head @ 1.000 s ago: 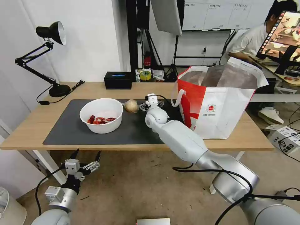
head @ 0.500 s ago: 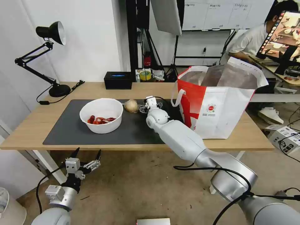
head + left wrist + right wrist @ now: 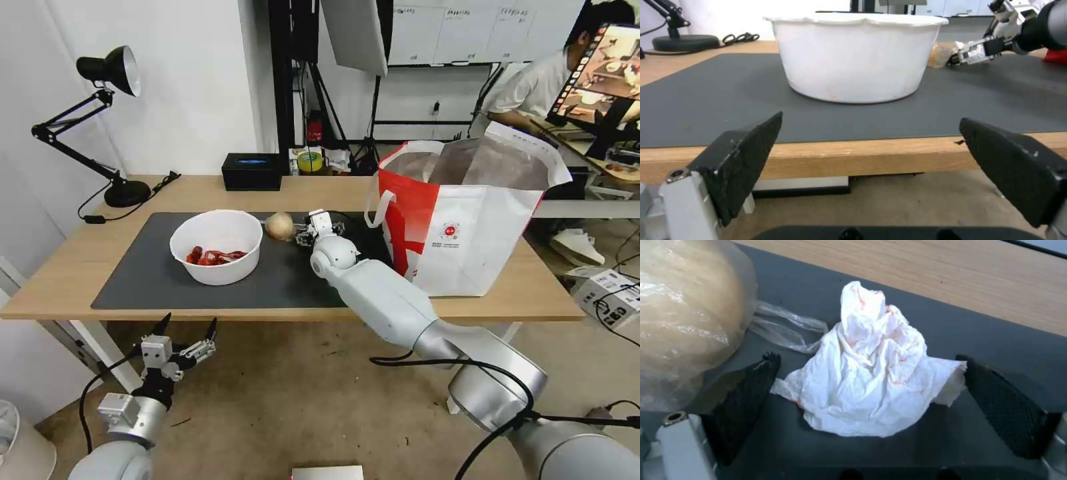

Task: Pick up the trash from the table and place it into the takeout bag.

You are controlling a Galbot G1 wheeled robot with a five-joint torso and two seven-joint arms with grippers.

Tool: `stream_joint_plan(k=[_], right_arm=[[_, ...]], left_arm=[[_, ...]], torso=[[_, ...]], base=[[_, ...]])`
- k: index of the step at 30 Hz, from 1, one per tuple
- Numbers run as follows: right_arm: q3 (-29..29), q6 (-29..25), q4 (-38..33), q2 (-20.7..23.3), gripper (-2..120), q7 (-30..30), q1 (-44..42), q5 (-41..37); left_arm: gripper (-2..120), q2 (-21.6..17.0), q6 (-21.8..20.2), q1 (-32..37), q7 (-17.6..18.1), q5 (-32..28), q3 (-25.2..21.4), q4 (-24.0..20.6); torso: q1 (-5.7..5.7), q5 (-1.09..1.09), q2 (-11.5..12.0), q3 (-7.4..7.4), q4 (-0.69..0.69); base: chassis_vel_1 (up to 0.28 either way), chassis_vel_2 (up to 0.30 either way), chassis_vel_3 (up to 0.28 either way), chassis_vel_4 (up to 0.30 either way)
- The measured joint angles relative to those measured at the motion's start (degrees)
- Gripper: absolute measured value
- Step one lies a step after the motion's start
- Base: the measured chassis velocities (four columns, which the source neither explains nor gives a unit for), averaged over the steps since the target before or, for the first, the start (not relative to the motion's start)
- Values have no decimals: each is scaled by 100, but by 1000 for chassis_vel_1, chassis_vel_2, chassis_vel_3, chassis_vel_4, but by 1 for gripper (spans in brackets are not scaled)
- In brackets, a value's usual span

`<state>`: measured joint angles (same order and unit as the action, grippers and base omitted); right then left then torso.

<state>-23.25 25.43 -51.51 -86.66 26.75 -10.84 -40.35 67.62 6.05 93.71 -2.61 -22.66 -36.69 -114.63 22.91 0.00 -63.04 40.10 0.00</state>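
Observation:
In the right wrist view, a crumpled white tissue (image 3: 871, 373) with faint red stains lies on the dark mat between the open fingers of my right gripper (image 3: 867, 358). Beside it is the tan ball (image 3: 684, 316), wrapped in clear film. In the head view my right gripper (image 3: 304, 235) is low over the mat, just right of the tan ball (image 3: 280, 225). The white bowl (image 3: 217, 248) with red scraps stands left of the ball. The red-and-white takeout bag (image 3: 467, 220) stands open on the table's right part. My left gripper (image 3: 179, 339) is held open just in front of the table's front edge, facing the bowl (image 3: 858, 56).
A black tissue box (image 3: 252, 171) and a black desk lamp (image 3: 110, 70) stand at the back of the light-wood table (image 3: 60, 287). The dark grey mat (image 3: 147, 280) covers the table's middle. A person sits behind the bag at another desk.
My right gripper has shifted slightly left and lower toward the tan ball, staying open. The left gripper has barely moved. Bowl, ball and bag are where they were.

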Motion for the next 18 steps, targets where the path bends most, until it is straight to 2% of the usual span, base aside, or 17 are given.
stream_joint_plan(k=[3, 10, 11, 13, 15, 16, 18], right_arm=[[6, 0, 3, -2, 97, -2, 0, -8], [20, -4, -36, 21, 76, 24, -39, -46], [20, -4, -36, 21, 76, 24, -39, -46], [21, -4, -54, 38, 64, 41, -59, -50], [21, -5, -62, 42, 62, 50, -66, -51], [21, -5, -67, 48, 54, 68, -72, -55], [19, -5, -71, 53, 45, 97, -78, -67]], left_arm=[[100, 1, 7, 2, 0, 0, 0, 1], [100, 1, 22, 5, 0, 0, 14, -7], [100, 1, 22, 5, 0, 0, 14, -7], [100, 0, 35, 5, 0, 0, 27, -7], [100, -2, 40, 5, 0, 0, 31, -7], [100, -6, 46, 2, 0, 0, 36, -7], [100, -12, 48, -5, 0, 0, 47, -7]], torso=[[0, 0, 0, 0, 1], [0, 1, 0, 0, 3], [0, 1, 0, 0, 3], [0, 0, 0, 0, 3], [0, 1, 0, 0, 3], [0, 1, 0, 0, 3], [0, 1, 0, 0, 3]], base=[[0, 0, 0, 0], [0, 0, 0, 0], [0, 0, 0, 0], [0, 0, 0, 0], [0, 0, 0, 0], [0, 0, 0, 0], [0, 0, 0, 0]])
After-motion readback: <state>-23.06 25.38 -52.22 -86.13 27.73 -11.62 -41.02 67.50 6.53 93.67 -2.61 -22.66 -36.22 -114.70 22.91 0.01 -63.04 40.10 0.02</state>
